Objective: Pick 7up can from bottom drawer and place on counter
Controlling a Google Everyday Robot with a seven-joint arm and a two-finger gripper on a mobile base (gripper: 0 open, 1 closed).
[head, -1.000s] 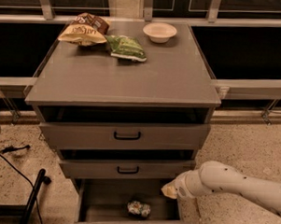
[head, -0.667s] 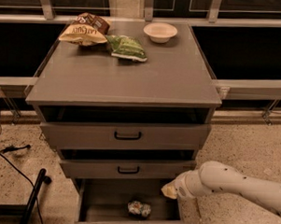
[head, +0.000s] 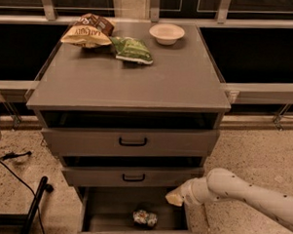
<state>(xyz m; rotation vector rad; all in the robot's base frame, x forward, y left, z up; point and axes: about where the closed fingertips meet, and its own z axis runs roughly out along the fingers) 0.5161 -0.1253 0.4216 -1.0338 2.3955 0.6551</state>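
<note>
The gripper has shifted a little lower and to the left in the last second; the can sits where it was. The 7up can (head: 145, 218) lies on the floor of the open bottom drawer (head: 106, 207), near its front and about mid-width. The gripper (head: 174, 198) hangs above the drawer's right rear part, up and to the right of the can and apart from it, just under the front of the middle drawer (head: 95, 176). It holds nothing that can be seen, and whether it is open or closed cannot be told. Its white arm (head: 252, 198) reaches in from the lower right.

Above, the top drawer (head: 82, 141) is pulled out a little, like the middle one. The counter (head: 133, 82) carries a brown and yellow chip bag (head: 88, 31) and a green snack bag (head: 132, 50) at the back left, and a pale bowl (head: 166, 33) at the back right. Below is a speckled floor (head: 254, 150), with black cables (head: 6, 157) on the left, and dark windows behind.
</note>
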